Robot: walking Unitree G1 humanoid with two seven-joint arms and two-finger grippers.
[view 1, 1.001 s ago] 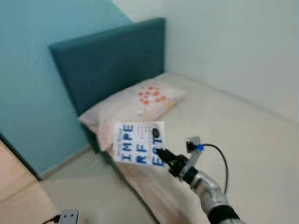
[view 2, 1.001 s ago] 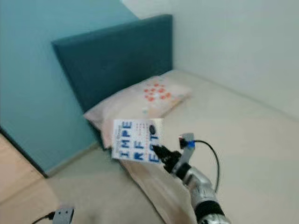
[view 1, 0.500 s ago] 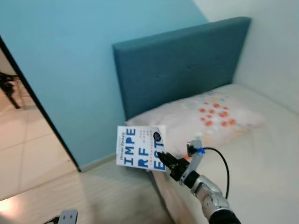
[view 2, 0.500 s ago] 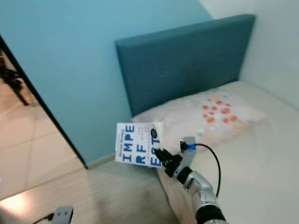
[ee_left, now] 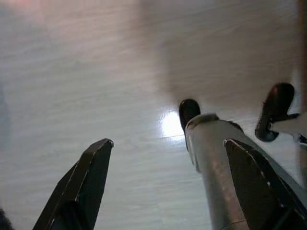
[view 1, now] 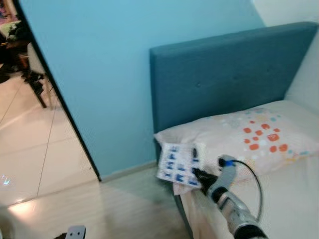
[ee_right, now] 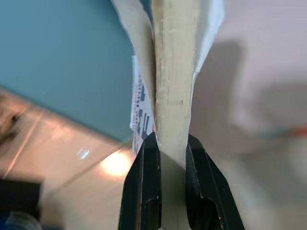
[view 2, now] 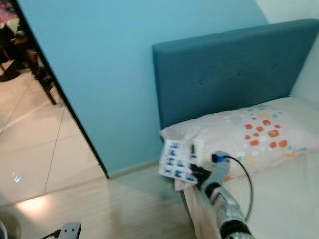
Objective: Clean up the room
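Book (view 1: 180,165) lower now, lettering blurred

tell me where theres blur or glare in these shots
Eye views: soft motion blur, so the lettering on the book held by the right gripper is smeared. Left wrist view: a bright glare spot on the pale floor. Right wrist view: the background is out of focus.

Teal padded headboard (view 1: 234,74) stands against the light blue wall (view 1: 99,64). Pillow (view 1: 249,142) — pale, with orange and red spots — lies on the bed (view 1: 294,199) touching the headboard's foot. Pale wood floor (view 1: 109,209) beside the bed; glossy tiles (view 1: 30,149) past a dark doorway edge, dark chair legs (view 1: 37,87) beyond — blurred.
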